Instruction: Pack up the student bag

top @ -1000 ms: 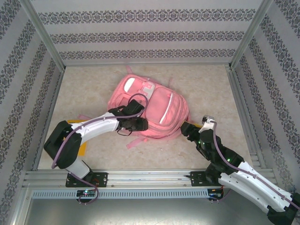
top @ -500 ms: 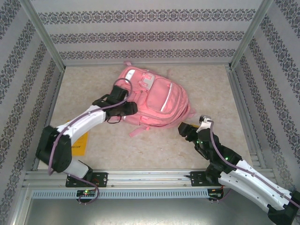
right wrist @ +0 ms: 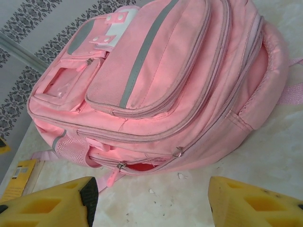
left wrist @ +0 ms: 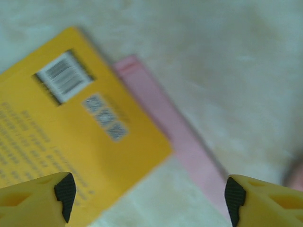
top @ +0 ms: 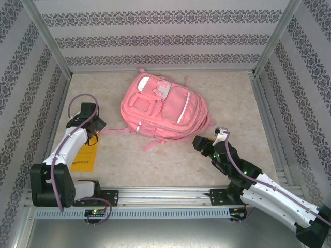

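moved since 0.5 s ago: left arm (top: 66, 151) swung off the bag's near-left corner to the table's left side. right gripper (top: 198, 143) shifted a little left and nearer. bag itself unmoved.

item 1: large pink fabric student bag (top: 165, 109) w/ white reflective stripe. lies flat, front pockets up, mid-table toward the far wall, top end pointing far-left. neither gripper touches it. right wrist view: near-side zip gapes a bit, darker pink showing inside.

item 2: thin pink fabric strap (left wrist: 180, 146). trails from the bag's near-left side across the table, running along the booklet's corner; touching or overlapping, cannot tell.

item 3: flat yellow paper booklet (left wrist: 71, 132) w/ white barcode label and blurred print. lies on the table's left side, well apart from the bag's body.

item 4: left gripper (left wrist: 149, 196). jaws spread wide, nothing between them. hangs over the booklet's far end and the strap. contact w/ either: cannot tell, view blurred.

item 5: right gripper. jaws spread wide, nothing held. sits near the bag's near-right side, pointing at it, apart from it.

item 6: beige marbled tabletop (top: 170, 165). small specks beside the bag's near edge.
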{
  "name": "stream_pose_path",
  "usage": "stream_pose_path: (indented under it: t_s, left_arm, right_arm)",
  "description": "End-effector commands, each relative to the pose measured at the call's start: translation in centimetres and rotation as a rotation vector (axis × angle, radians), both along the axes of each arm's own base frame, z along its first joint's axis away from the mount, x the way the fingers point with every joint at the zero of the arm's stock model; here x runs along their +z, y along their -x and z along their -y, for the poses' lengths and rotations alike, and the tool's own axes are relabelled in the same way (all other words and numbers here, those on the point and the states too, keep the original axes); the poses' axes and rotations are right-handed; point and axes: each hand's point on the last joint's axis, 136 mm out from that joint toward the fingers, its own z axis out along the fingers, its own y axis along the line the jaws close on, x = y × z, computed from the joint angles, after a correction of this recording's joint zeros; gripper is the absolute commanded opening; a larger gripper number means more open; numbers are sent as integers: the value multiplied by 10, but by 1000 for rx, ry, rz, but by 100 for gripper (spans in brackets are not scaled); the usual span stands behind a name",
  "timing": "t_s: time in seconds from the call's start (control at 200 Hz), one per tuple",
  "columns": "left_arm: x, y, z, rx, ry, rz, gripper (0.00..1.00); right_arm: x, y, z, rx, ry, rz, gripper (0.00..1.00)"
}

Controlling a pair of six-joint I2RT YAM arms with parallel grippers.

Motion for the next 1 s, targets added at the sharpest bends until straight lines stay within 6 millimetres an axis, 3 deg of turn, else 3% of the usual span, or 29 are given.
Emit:
stream_pose_path:
  t_s: [0.0, 0.075, 0.085, 0.115, 0.315, 0.45, 0.665, 0.839, 0.859, 0.994]
  left_arm:
    - [-28, 26, -16, 155, 43, -81, 85]
    - [-43, 27, -15, 177, 81, -104, 85]
    - [-44, 27, -14, 178, 87, -108, 85]
    - [-50, 26, -11, 178, 107, -113, 85]
    - [-82, 29, 8, 187, 224, -133, 85]
    - [-98, 37, 32, 184, 321, -126, 84]
    - [-95, 48, 73, 97, 391, -117, 85]
    - [-97, 73, 101, 61, 443, -153, 86]
    - [-97, 77, 105, 55, 448, -154, 86]
    - [-92, 91, 132, -5, 479, -146, 86]
  right_arm:
    - [6, -1, -2, 15, -13, 30, 64]
    - [10, -1, -3, 18, -28, 41, 65]
    - [1, 0, -2, 19, -16, 27, 64]
    - [-3, 0, -3, 21, -15, 23, 65]
    - [4, 1, -9, 54, -49, 38, 64]
    - [6, 1, -10, 61, -49, 37, 65]
    - [0, 0, -20, 91, -49, -3, 65]
    - [-9, 0, -26, 106, -53, -42, 65]
    - [4, -2, -29, 108, -72, -24, 65]
    - [4, -3, -33, 116, -78, -39, 64]
